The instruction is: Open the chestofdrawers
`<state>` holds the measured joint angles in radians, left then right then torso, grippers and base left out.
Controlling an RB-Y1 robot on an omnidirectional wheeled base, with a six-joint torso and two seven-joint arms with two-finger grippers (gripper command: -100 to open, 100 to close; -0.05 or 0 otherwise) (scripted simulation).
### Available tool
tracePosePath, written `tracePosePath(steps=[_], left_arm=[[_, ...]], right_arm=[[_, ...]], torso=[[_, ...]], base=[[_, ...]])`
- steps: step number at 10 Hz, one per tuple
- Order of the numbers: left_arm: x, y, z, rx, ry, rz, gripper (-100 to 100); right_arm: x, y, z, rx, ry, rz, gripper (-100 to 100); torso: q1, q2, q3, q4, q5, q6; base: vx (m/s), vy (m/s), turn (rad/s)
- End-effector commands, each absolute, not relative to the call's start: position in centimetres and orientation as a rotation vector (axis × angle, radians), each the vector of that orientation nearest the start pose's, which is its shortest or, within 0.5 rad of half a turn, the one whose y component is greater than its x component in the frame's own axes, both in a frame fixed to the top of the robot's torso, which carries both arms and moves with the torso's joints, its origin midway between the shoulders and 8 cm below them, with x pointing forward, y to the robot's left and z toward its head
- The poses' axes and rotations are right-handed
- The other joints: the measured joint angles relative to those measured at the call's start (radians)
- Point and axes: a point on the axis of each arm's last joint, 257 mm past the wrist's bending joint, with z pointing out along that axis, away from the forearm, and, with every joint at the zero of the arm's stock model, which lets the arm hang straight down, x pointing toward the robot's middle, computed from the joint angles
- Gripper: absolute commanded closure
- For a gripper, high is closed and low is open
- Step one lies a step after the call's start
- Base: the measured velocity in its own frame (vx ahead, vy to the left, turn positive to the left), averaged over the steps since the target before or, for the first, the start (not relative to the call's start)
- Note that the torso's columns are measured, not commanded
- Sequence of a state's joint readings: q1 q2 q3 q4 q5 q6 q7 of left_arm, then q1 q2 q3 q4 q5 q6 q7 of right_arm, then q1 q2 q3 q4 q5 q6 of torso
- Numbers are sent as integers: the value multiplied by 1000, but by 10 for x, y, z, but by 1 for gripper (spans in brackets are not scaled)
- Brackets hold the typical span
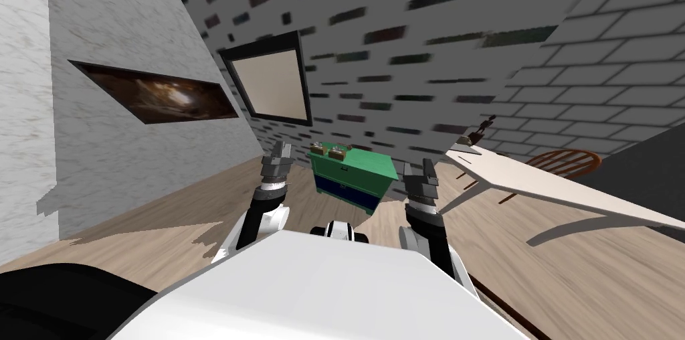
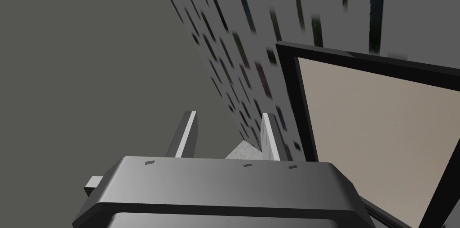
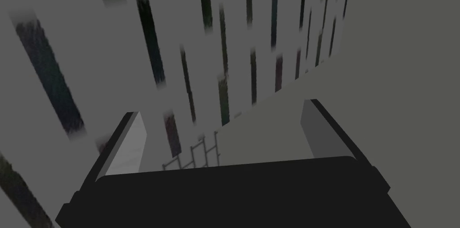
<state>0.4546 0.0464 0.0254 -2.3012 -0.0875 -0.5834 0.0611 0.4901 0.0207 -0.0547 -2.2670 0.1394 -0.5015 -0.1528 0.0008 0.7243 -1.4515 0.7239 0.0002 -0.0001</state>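
- Dark-speckled brick wall point(image 1: 415, 55) runs across the far side, with wood floor point(image 1: 167, 222) below it.
- Pale table point(image 1: 535, 182) is on the right, with a brown chair point(image 1: 565, 160) behind it.
- Black-framed beige panel point(image 1: 271, 83) hangs on the far wall, left of centre.
- Chest of drawers point(image 1: 354, 170) is far centre against the brick wall. It has a green top and dark blue fronts, and I see it between my two arms, well apart from both.
- Left gripper point(image 1: 282, 150) is raised, fingers parted, gripping nothing.
- Right gripper point(image 1: 425, 166) is raised, blades spread wide, nothing between them.
- Small brown items point(image 1: 329, 151) sit on the chest top; I can't tell what they are.
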Motion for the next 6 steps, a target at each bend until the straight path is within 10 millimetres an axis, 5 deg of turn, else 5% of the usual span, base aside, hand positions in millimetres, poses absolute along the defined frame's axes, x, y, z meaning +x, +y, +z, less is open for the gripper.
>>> tracePosePath(steps=[1,3,4,6], left_arm=[[328,260,61,-469,590,-1330,0],[328,260,61,-469,590,-1330,0],[328,260,61,-469,590,-1330,0],[328,260,61,-469,590,-1330,0]], right_arm=[[358,-275,4,623,746,1269,-100],[375,-270,-29,622,890,1200,-100],[375,-269,-29,617,894,1194,-100],[391,-269,-72,644,1036,1107,-100]], torso=[[1,8,-20,9,0,0],[-1,13,-24,14,0,0],[0,13,-25,14,0,0],[0,13,-25,14,0,0]], base=[[41,31,14],[52,34,52],[63,37,27],[83,56,72]])
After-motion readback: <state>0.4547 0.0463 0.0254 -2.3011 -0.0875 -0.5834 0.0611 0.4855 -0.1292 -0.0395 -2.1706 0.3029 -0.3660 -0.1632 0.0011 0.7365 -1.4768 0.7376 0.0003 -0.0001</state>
